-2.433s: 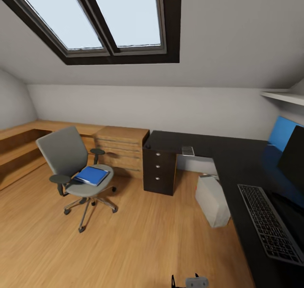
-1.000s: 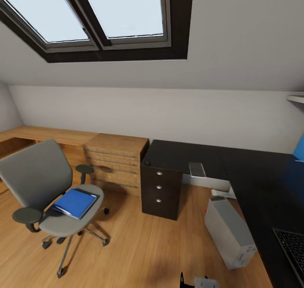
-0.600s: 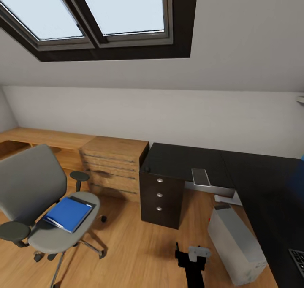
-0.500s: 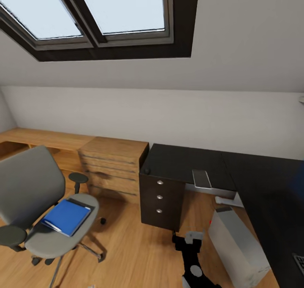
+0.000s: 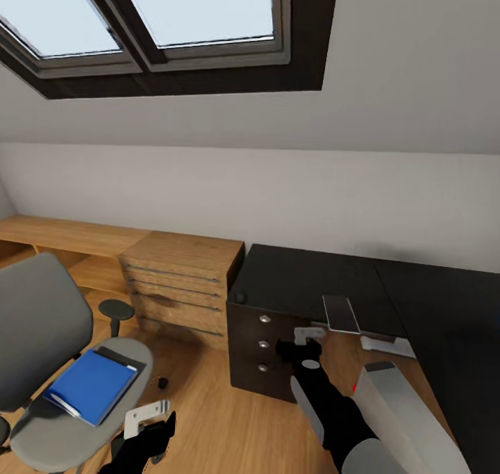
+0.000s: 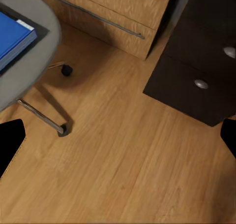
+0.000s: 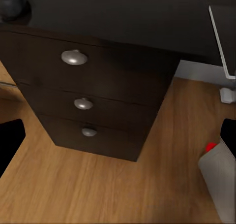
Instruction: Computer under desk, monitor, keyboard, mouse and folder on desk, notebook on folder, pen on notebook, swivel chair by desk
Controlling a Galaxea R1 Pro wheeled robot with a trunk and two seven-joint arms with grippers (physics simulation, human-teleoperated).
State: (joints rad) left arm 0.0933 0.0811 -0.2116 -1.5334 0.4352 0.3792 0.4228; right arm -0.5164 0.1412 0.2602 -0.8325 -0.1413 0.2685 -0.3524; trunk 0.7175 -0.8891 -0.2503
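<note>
The grey swivel chair (image 5: 42,335) stands at the left with the blue folder (image 5: 90,385) lying on its seat. The black desk (image 5: 312,279) fills the right, three silver-knobbed drawers (image 5: 264,343) at its near end. A small black mouse (image 5: 239,297) sits on the desk corner above the drawers. The thin grey notebook (image 5: 340,313) lies at the desk's front edge. On the floor beside the drawers is the silver-grey computer (image 5: 406,418). My right gripper (image 5: 297,342) is open in front of the drawers. My left gripper (image 5: 154,424) is open, low beside the chair seat.
A light wooden chest of drawers (image 5: 184,279) and a low wooden ledge (image 5: 62,232) line the far wall to the left of the desk. A skylight (image 5: 160,22) sits in the sloped ceiling. Wood plank floor (image 5: 222,418) lies between chair and desk.
The view has moved closer and turned left, so the keyboard and monitor have left the picture. Both arms have risen into view, the right one reaching towards the desk drawers.
</note>
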